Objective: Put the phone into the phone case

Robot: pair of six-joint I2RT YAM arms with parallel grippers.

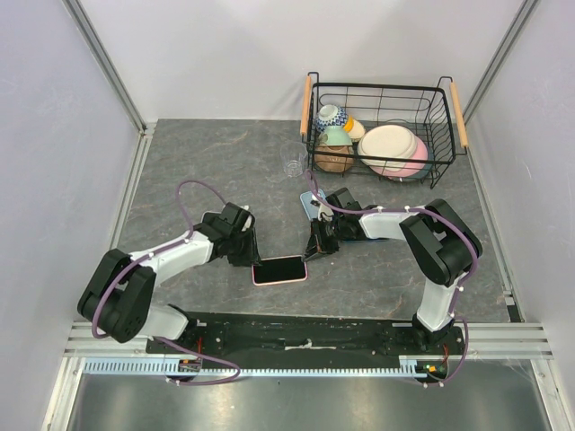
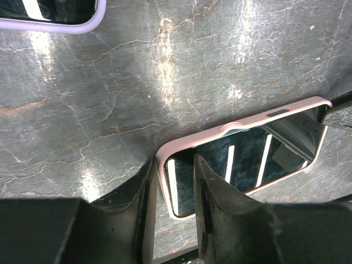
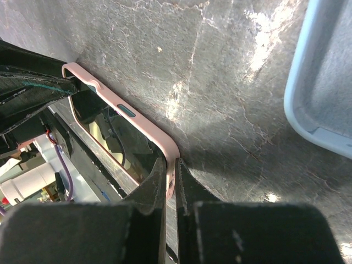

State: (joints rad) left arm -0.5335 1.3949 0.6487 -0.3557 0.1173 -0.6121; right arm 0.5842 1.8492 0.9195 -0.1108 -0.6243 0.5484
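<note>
- Right gripper (image 3: 171, 165) fills the bottom of its wrist view, its jaws drawn almost together on the short end of the pink case (image 3: 149, 131); the thin rim is pinched between the two tips.
- Left gripper (image 2: 173, 162) is at the opposite, short end of the same case, jaws partway apart. One tip is just outside the pink end wall and the other is over the dark glass inside it. I cannot tell whether they actually press on it.
- Lying flat on the grey marbled surface (image 2: 165, 71), the phone (image 2: 247, 154) sits screen up inside the pink case, whose rim runs all along the visible edges.
- From above, the cased phone is between the two arms near the front, with the left gripper at its left end and the right gripper at its upper right corner.
- Just beyond the right gripper lies a light blue case (image 3: 330, 66).
- At the far right, well apart, a wire basket (image 1: 377, 86) holds bowls (image 1: 331, 115) and plates (image 1: 392, 146), with a glass (image 1: 294, 167) just beside it.
</note>
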